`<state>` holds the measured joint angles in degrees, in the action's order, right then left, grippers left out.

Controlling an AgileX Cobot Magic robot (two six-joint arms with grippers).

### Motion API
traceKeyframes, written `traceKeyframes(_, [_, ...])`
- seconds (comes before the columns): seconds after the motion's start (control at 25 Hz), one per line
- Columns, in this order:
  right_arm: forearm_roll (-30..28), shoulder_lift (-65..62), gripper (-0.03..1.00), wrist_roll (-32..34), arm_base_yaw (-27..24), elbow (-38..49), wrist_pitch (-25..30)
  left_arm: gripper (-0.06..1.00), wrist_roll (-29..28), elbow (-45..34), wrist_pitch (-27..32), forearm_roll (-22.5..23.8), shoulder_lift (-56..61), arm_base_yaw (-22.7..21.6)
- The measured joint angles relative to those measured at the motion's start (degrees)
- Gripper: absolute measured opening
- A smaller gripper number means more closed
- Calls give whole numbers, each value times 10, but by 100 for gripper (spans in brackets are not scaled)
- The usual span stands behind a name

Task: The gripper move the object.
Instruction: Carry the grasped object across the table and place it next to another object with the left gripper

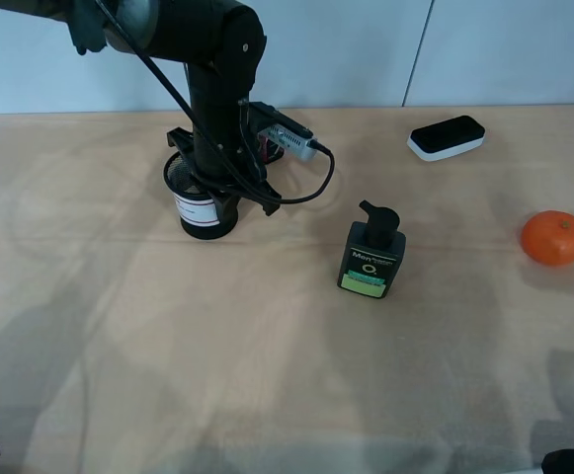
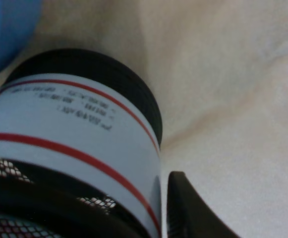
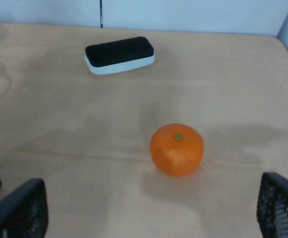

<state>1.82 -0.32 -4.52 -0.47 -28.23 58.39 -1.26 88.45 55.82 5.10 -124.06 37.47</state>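
Exterior high: mounted above desk (image 1: 267, 395) near edge, tilted down toward far edge and wall; wide shot, takes in almost whole desktop.

Left wrist: pressed close against mesh pen cup (image 2: 74, 134) (image 1: 200, 202) near far-left part of desk, looking along left gripper finger (image 2: 188, 213); cup fills most of shot.

Right wrist: medium height over right side, facing far-right corner; right gripper fingertips (image 3: 20, 210) in shot, wide apart.

Shared by right wrist and exterior: orange (image 3: 176, 149) (image 1: 554, 237), board eraser (image 3: 119, 54) (image 1: 447, 136).
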Motion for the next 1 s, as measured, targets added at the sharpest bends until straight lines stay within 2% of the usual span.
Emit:
traceKeyframes(0.64, [0, 0, 64, 1, 0, 0, 0, 11, 0, 0, 4, 1, 0, 0])
traceKeyframes(0.76, [0, 0, 64, 1, 0, 0, 0, 16, 0, 0, 5, 1, 0, 0])
traceKeyframes(1.0, [0, 0, 64, 1, 0, 0, 0, 36, 0, 0, 5, 1, 0, 0])
